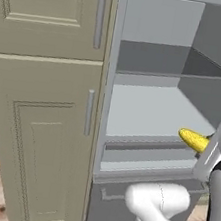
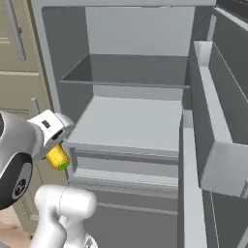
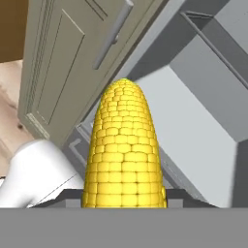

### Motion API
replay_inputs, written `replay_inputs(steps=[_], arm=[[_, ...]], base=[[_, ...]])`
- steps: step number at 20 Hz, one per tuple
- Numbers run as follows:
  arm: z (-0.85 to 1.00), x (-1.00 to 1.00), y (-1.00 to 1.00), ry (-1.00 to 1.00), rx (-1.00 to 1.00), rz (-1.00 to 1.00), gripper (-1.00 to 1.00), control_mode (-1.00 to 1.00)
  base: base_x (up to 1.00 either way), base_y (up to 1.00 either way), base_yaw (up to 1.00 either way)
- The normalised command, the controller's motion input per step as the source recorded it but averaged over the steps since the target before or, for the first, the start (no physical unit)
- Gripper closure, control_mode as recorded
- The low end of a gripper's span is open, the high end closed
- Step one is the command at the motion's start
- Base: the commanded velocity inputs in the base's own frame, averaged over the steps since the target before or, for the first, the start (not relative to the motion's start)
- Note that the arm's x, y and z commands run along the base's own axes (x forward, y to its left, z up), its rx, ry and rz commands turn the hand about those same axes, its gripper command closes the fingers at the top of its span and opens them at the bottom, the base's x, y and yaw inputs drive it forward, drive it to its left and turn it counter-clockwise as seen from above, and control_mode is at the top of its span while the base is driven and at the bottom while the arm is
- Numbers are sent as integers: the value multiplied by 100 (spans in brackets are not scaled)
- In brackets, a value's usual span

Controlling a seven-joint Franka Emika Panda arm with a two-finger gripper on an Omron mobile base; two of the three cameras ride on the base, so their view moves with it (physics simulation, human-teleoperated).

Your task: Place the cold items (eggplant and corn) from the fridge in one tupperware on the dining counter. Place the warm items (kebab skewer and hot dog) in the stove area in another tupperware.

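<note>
The fridge (image 2: 131, 29) shelves lie bare and open in front; the swung door (image 2: 218, 121) walls the right side.

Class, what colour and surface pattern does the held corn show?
Bright yellow corn, with rows of small kernels in a grid; clearest in the hand view.

light: even, bright | shadows: soft | focus: sharp | glare: none
</note>
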Motion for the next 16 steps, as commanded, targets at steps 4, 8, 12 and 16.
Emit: replay_inputs(steps=[4, 8, 12, 16], arm=[[0, 0, 0, 0, 0, 0, 100, 100], [0, 0, 0, 0, 0, 0, 100, 100], [0, 0, 0, 0, 0, 0, 100, 100], [0, 0, 0, 0, 0, 0, 100, 100]], base=[[-46, 27, -55], [-59, -2, -62], [-71, -19, -49], [-85, -55, -22]])
